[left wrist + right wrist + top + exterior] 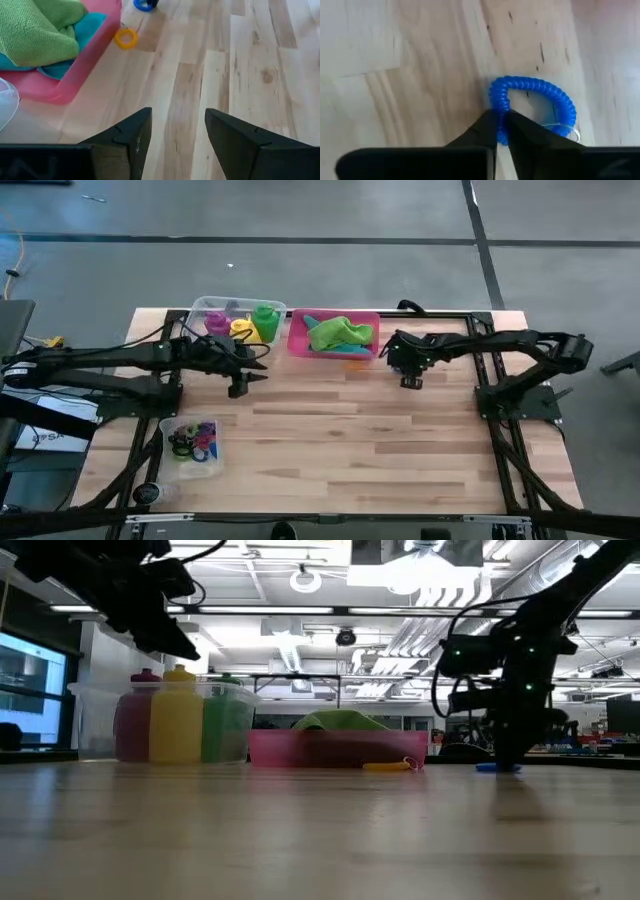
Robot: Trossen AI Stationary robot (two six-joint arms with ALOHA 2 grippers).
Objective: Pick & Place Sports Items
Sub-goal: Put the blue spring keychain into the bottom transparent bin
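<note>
Sitting nearest the front edge of the bench (pixel 350 450), a clear tub (pixel 192 445) holds a heap of small coloured rings (pixel 195 438). Farther back, the left pincer (pixel 172 137) hangs above bare wood with its fingers spread and nothing between them. The right pincer (pixel 501 129) is clenched on a blue coiled ring (pixel 535 107) that lies on the bench just beside the pink tray (pixel 298 342); a yellow ring (pixel 125 38) rests at the tray's front wall. Inside the tray a green cloth (pixel 340 332) is bunched over a teal cloth (pixel 82 35). At the back left, a second clear tub (pixel 205 306) contains the purple bottle (pixel 133 718), yellow bottle (pixel 177 715) and green bottle (pixel 265 320), standing side by side.
</note>
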